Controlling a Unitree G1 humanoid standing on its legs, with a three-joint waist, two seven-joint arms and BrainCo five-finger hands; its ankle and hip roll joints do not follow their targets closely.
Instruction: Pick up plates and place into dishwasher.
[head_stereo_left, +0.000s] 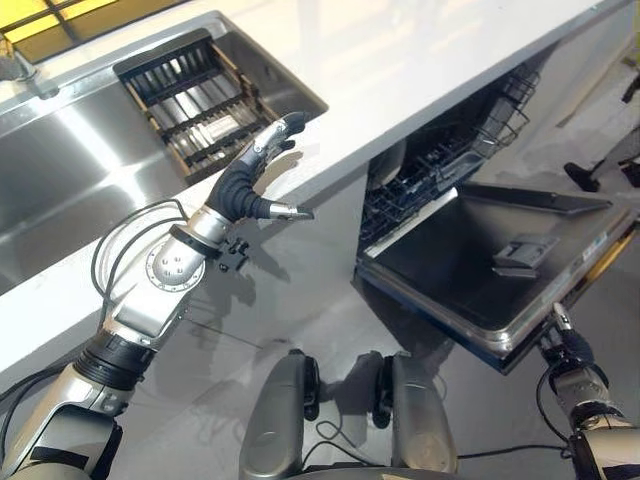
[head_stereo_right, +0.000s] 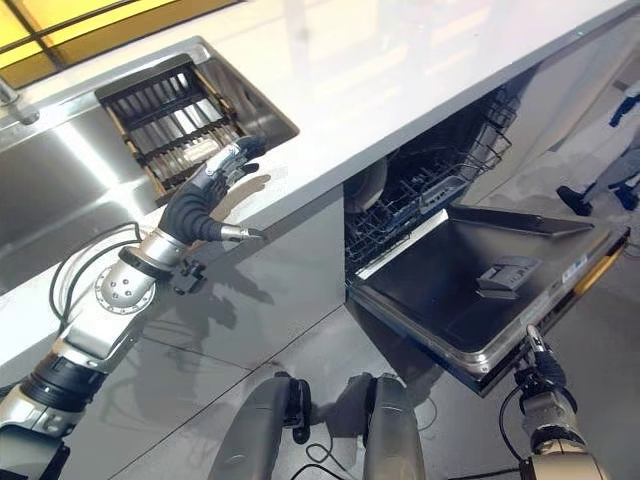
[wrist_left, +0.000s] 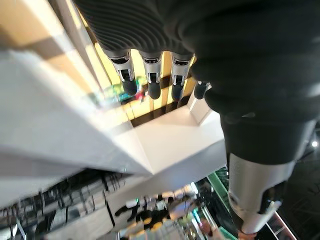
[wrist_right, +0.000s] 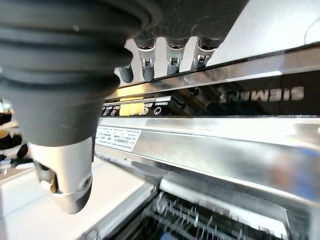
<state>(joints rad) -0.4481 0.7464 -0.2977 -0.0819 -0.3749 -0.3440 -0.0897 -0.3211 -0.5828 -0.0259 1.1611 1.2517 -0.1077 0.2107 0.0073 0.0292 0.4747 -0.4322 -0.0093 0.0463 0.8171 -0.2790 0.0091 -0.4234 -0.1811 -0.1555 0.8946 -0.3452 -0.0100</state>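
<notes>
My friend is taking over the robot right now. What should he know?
Left hand: open, holding nothing, raised over the counter edge beside the sink and its dark rack.
Right hand: open, fingers straight, at the front edge of the dishwasher door.
The door is partly raised; the lower rack sits inside. Something pale and rounded sits in it, perhaps a plate.
No plate is in either hand, and none is visible on the counter. Still to do: close the door.

Silver-grey arms, dark ribbed wrist covers; each hand (head_stereo_left: 262, 160) has silver, dark-tipped fingers (wrist_left: 150, 75).
</notes>
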